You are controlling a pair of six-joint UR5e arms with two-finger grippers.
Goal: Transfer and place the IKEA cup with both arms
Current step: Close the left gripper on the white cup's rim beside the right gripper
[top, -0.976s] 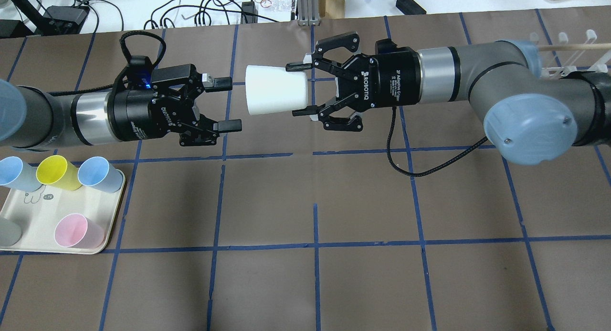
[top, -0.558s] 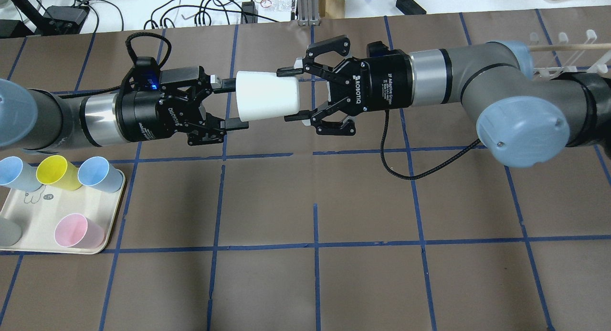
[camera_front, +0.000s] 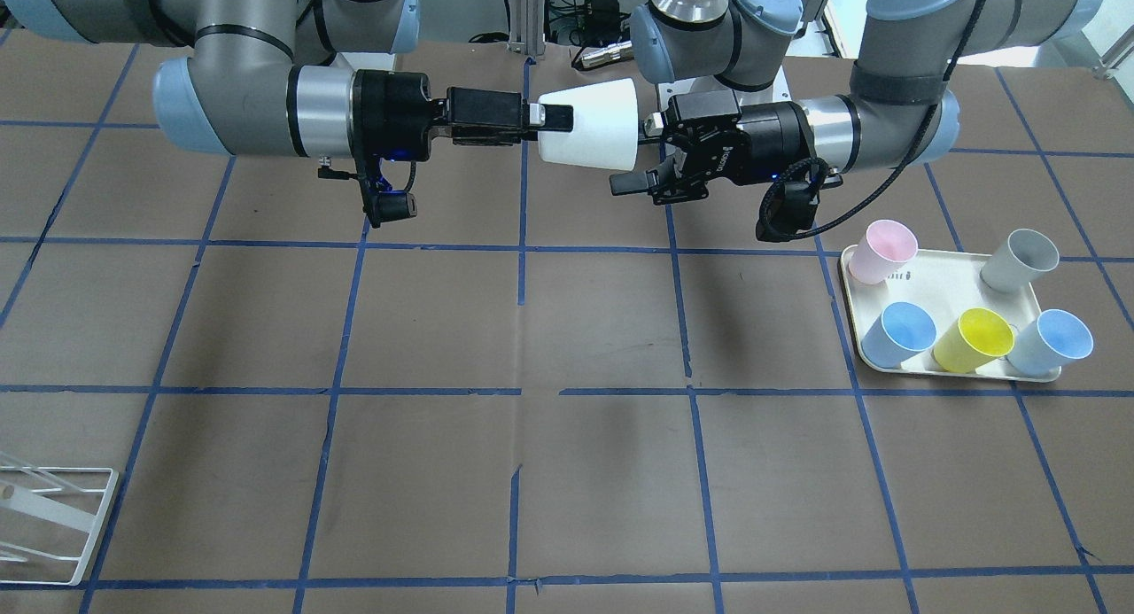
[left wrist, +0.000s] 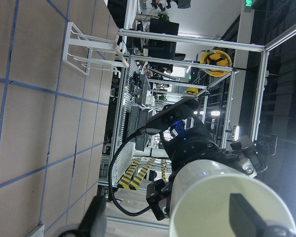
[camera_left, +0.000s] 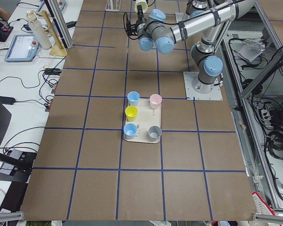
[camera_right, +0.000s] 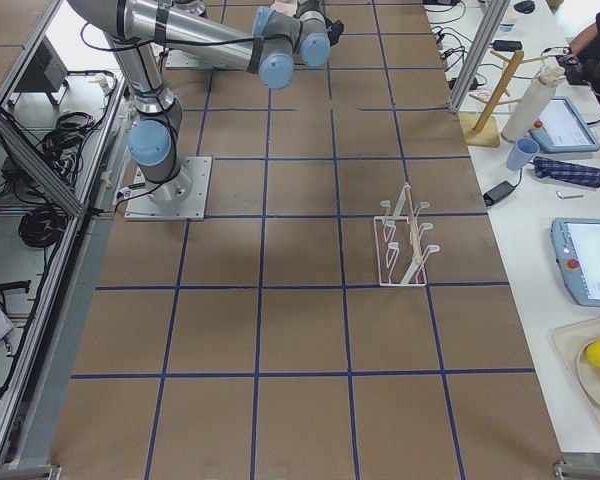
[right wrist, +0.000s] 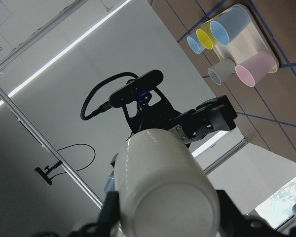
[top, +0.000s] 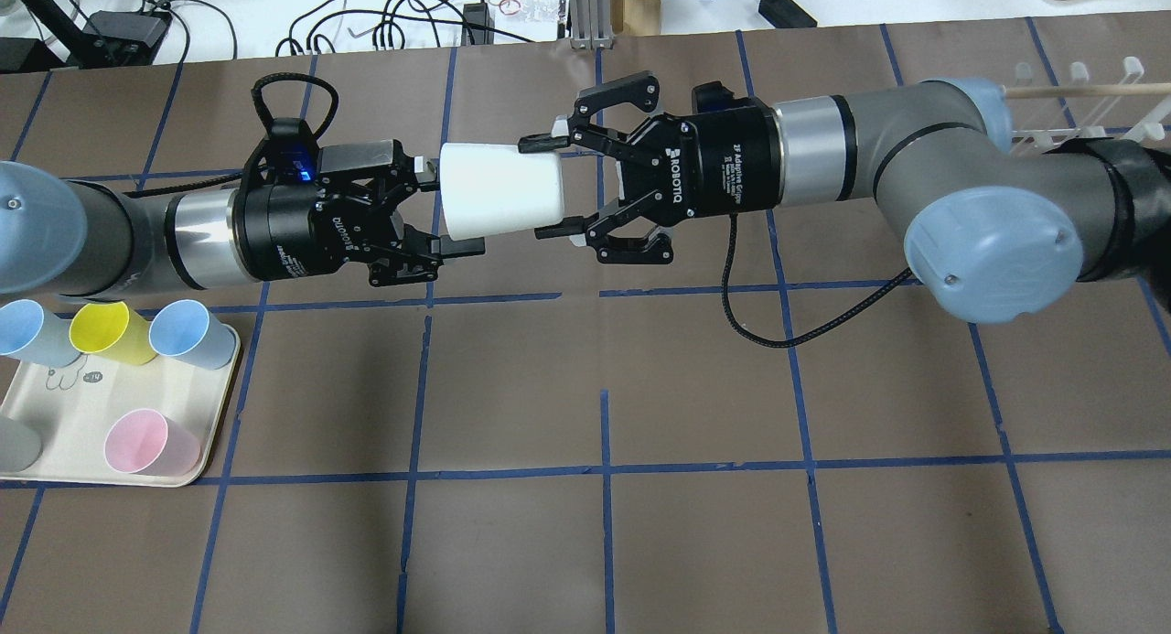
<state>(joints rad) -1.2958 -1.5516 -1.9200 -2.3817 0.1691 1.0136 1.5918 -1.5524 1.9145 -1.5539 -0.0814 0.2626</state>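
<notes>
- Handover step: the left pincer [top: 453, 206] should close firmly on the rim wall before the right pincer [top: 538, 188] lets go.
- IKEA cup [top: 499, 190]: horizontal above the surface [top: 604, 524], clamped at its narrow base end by the right pincer.
- The left pincer: wide, 1 finger inside the mouth, 1 outside.
- Pose: left arm [top: 91, 231] and right arm [top: 915, 149] stretched level, wrists facing.

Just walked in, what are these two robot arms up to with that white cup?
They are handing a plain off-white tapered plastic cup from one to the other in mid-air. The right gripper is clamped on the cup's narrow bottom end, holding it sideways, mouth toward the left gripper. The left gripper is open, its fingers at the rim but not closed on it, so the hand-over is not yet done.
</notes>
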